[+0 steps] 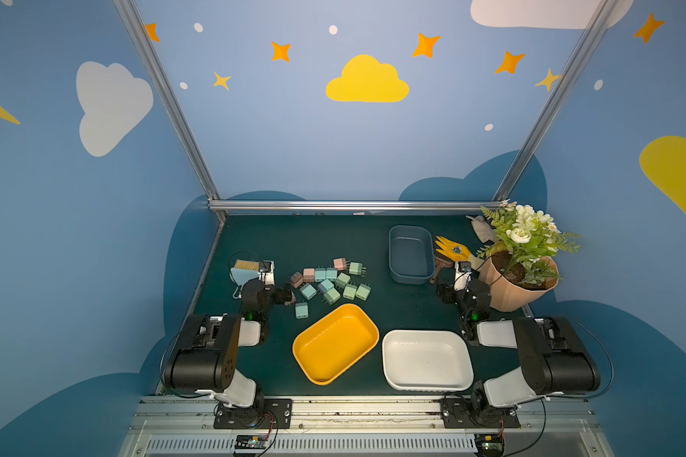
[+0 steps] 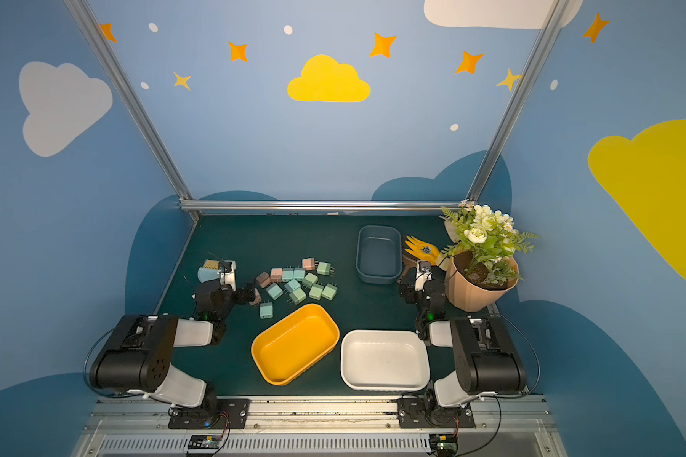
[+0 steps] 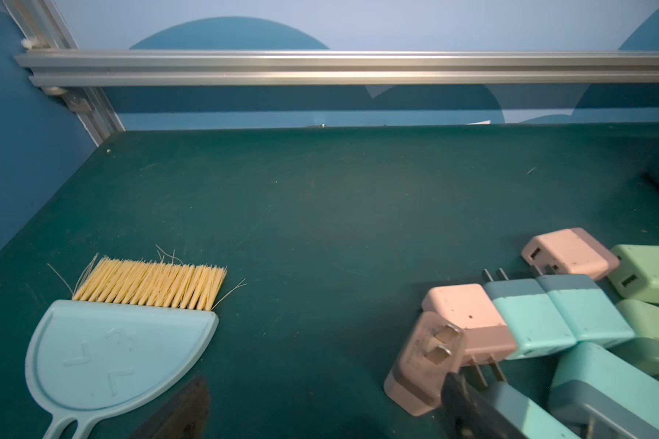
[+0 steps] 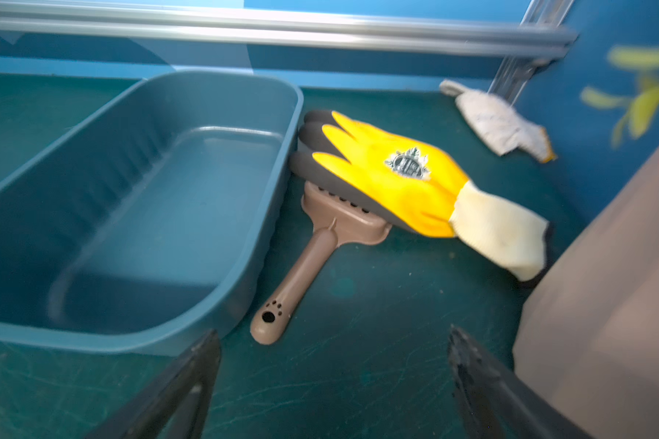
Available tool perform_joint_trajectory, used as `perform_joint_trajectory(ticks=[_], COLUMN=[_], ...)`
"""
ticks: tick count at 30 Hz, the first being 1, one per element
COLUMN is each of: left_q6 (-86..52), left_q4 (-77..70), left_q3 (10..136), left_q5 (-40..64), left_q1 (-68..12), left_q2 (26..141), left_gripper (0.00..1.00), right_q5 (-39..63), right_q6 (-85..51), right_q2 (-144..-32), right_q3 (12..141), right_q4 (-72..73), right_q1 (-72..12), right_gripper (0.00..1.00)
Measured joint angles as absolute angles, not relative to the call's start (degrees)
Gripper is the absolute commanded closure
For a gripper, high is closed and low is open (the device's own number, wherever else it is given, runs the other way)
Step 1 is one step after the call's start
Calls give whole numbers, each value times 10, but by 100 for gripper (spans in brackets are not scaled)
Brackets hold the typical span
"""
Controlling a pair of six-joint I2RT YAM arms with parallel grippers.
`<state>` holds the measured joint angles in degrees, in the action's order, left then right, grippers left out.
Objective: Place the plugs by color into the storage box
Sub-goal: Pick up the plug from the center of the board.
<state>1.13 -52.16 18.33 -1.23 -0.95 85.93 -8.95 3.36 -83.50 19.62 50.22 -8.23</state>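
left arm [image 1: 210, 356]: bulky black joint housing with rounded ends and a cluster of small round holes on its side face; white moulded link shells at either end.
right arm [image 1: 551, 356]: same make, mirrored.
base plates [image 1: 254, 411]: flat, black, one per arm, fixed with silver screws.
cables [image 1: 161, 358]: thin black loops along each arm's outer side; red and black wires [image 1: 272, 425] at the foot.
indicator lights [image 1: 248, 315]: small, green, one on each forearm.
wrist cameras [image 1: 268, 273]: white housing with a black lens block.
left gripper [image 3: 326, 380], right gripper [image 4: 331, 332]: matte black tapering fingers, scuffed along the edges.
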Motion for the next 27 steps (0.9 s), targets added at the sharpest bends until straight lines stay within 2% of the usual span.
perform_joint_trajectory(ticks=[5, 10, 14, 16, 19, 21, 27], left_q6=[30, 32, 10, -6, -19, -28, -37], left_q4=[-462, -388, -316, -265, -199, -151, 34], left_q3=[178, 190, 216, 246, 299, 336, 459], left_q5=[-66, -137, -147, -146, -132, -122, -29], left_q1=[-60, -131, -164, -191, -233, -259, -277], left_q2=[733, 632, 591, 578, 565, 558, 548], left_gripper=[7, 15, 17, 17, 14, 14, 11], right_q5=[-174, -117, -58, -33, -1, 17, 63], right_q6=[-13, -92, -122, -128, -126, -119, -87], right_q2=[-686, -645, -659, -682, -723, -746, -760], right_q3=[278, 477, 550, 577, 620, 652, 720], right_q4=[310, 95, -3, -56, -137, -189, -277], right_q1=[-133, -150, -207, -239, -279, -298, -333], right_gripper=[6, 6, 6, 9, 29, 35, 36])
